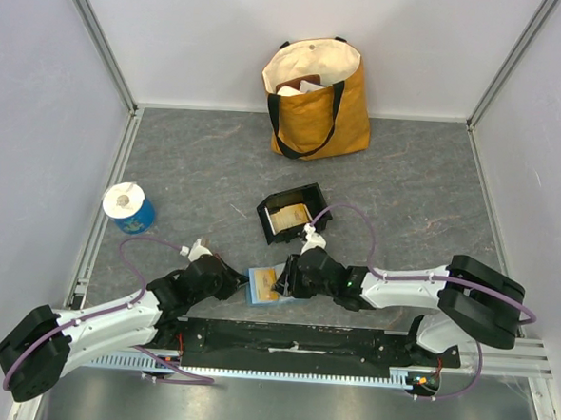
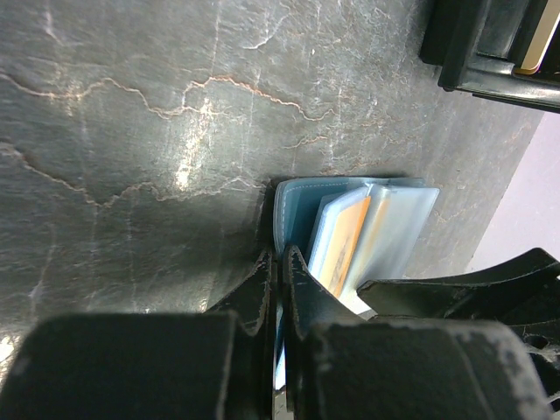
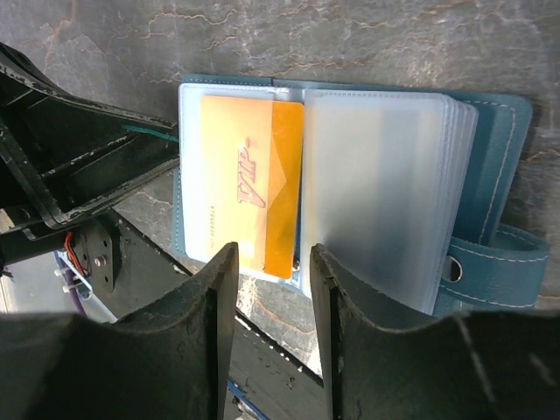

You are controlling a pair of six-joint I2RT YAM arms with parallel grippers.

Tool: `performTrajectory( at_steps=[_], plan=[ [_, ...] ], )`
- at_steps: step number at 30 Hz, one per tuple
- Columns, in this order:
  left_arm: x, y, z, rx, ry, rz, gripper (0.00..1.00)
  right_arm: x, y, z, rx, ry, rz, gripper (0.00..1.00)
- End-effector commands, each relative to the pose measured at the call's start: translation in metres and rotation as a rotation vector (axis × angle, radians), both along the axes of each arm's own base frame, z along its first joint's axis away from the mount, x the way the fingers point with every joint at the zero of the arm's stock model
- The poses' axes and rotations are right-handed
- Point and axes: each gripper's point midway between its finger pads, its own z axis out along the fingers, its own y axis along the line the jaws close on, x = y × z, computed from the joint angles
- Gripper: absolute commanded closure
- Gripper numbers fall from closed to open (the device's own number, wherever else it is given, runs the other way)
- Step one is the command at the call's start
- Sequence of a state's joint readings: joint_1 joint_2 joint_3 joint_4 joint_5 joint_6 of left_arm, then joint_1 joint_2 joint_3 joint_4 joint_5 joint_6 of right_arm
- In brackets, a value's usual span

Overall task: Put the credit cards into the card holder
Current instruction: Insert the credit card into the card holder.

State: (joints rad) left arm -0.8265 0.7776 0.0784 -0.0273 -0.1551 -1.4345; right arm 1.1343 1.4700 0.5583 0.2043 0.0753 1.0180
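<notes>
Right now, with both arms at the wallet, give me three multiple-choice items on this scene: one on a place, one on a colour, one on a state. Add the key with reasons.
1. Where does the black tray stand from the card holder?
A. beyond it, toward the tote bag
B. inside the tote bag
C. nearer than it, at the table's near edge

2. What colour is the credit card in the card holder's clear sleeve?
A. green
B. orange
C. black

3. How does the right gripper stand?
A. shut on the credit card
B. out of view
C. open, above the credit card

Key:
1 A: the top view shows the black tray between the card holder and the tote bag.
2 B: the right wrist view shows an orange card lettered VIP.
3 C: its fingers stand apart and grip nothing.
</notes>
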Motion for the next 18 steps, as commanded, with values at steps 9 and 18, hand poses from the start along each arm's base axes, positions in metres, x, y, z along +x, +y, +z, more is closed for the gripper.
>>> performTrajectory(
  at_steps=[9, 18],
  plan=[
    [-0.005, 0.014, -0.016, 0.065, 0.039, 0.03, 0.98, 0.005, 0.033, 0.009, 0.014, -0.055, 0.129, 0.53],
    [-0.004, 0.013, -0.013, 0.061, 0.033, 0.029, 0.98, 0.001, 0.056, 0.024, 0.068, -0.079, 0.226, 0.65]
  ],
)
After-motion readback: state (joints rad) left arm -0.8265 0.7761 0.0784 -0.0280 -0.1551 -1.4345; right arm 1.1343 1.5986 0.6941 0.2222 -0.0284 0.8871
